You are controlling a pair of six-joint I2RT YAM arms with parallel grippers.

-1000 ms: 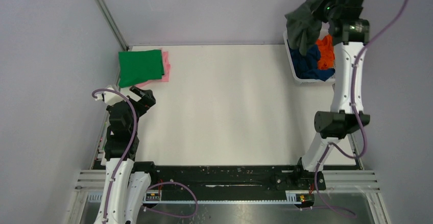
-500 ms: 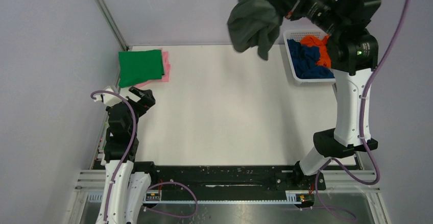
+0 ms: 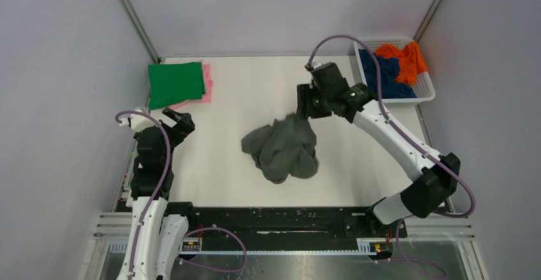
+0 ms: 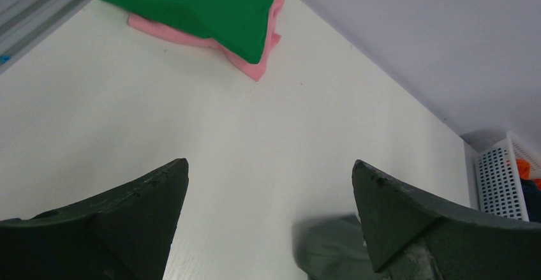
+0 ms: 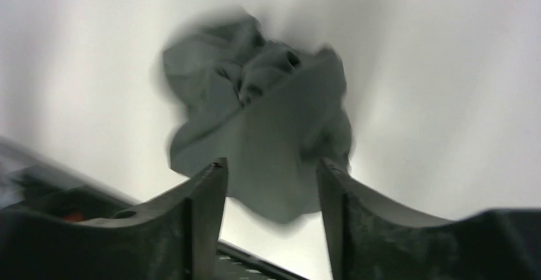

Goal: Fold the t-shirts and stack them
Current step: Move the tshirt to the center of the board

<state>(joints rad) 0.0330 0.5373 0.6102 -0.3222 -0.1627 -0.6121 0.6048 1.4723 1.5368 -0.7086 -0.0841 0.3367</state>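
Note:
A dark grey t-shirt [image 3: 281, 149] lies crumpled in the middle of the white table, blurred in the right wrist view [image 5: 255, 101]. My right gripper [image 3: 301, 109] hangs just above its far edge, jaws apart [image 5: 271, 165], with the cloth showing below them and nothing pinched. A folded green t-shirt [image 3: 175, 82] rests on a folded pink one [image 3: 207, 82] at the back left. Orange [image 3: 405, 57] and navy [image 3: 383, 76] t-shirts sit bunched in the basket. My left gripper [image 3: 182, 122] stays open over the table's left side, empty [image 4: 271, 171].
The white lattice basket [image 3: 426, 88] stands at the back right corner. A metal frame post runs along the back left. Black rails and the arm bases line the near edge. The grey walls close in on both sides.
My right arm swung the dark grey t-shirt from above the basket to the table's middle and lowered it. Its jaws have parted and the shirt has dropped into a heap. The left arm stayed still.

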